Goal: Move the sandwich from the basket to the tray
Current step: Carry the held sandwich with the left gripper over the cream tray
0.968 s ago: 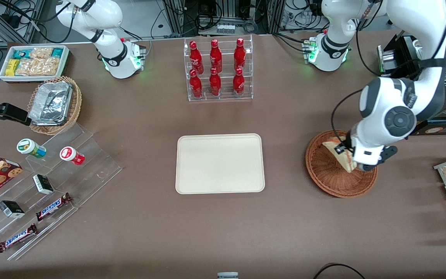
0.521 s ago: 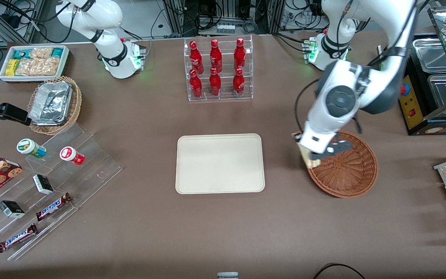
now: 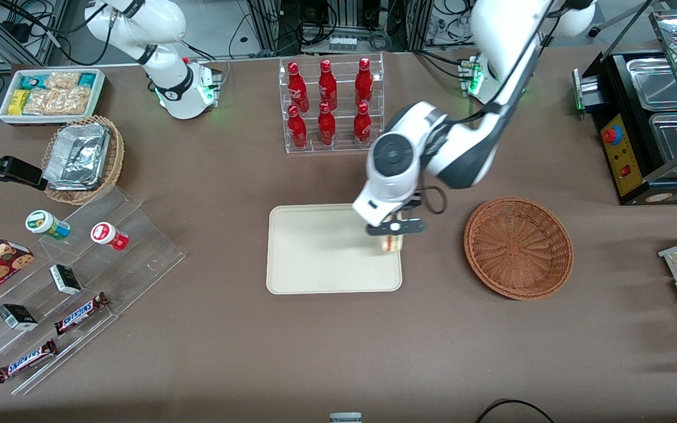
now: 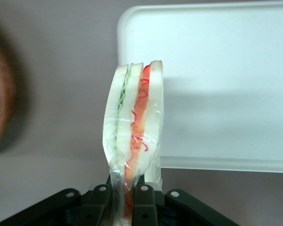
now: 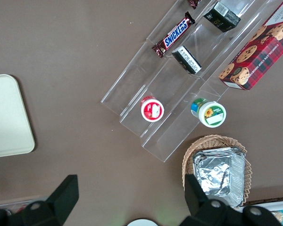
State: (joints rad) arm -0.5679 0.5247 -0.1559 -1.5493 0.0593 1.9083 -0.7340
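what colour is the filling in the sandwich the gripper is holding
Red and pale green between white bread; the sandwich, clamped in the gripper, shows best in the left wrist view.

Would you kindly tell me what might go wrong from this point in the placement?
The pincer grips the sandwich only by one thin end, so the wrapped wedge may slip or sag. It hangs over the tray edge nearest the basket; released here, it might land on the rim or tip onto the table. Released standing on edge, it would probably topple.
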